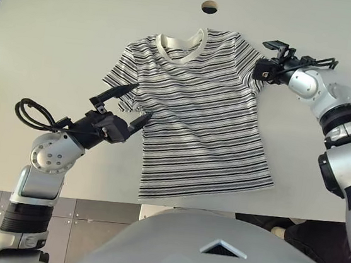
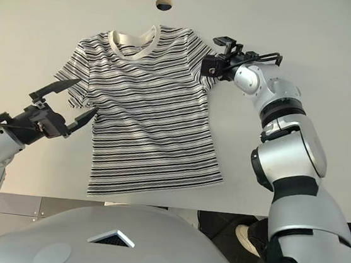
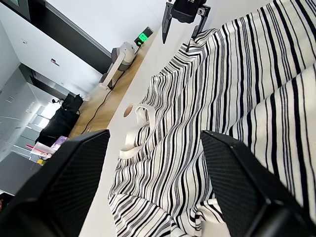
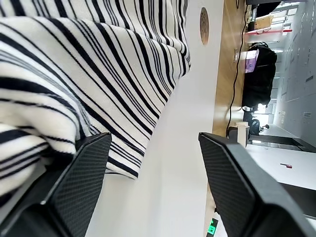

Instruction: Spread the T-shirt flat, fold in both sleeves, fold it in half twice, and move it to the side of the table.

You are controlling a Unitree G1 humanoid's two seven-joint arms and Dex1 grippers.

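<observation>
Left gripper (image 1: 143, 100), jaws spread, hovers at one sleeve of the flat T-shirt (image 1: 197, 108), right gripper (image 1: 263, 70), jaws also released, at the other; each should pinch its hem squarely before folding inward.

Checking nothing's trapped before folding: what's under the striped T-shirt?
The black-and-white striped T-shirt lies flat on the white table; anything beneath its fabric is covered.

The black-and-white striped cloth T-shirt (image 1: 197, 108) lies flat on the middle of the white rectangular table (image 1: 61, 23), collar toward the far edge and hem toward the near edge. A small round hole (image 1: 209, 7) in the tabletop sits just behind the collar. The black two-fingered left gripper (image 1: 142, 100) is at the shirt's left sleeve (image 1: 121, 78), and the black two-fingered right gripper (image 1: 260, 71) is at the right sleeve (image 1: 249, 56).
</observation>
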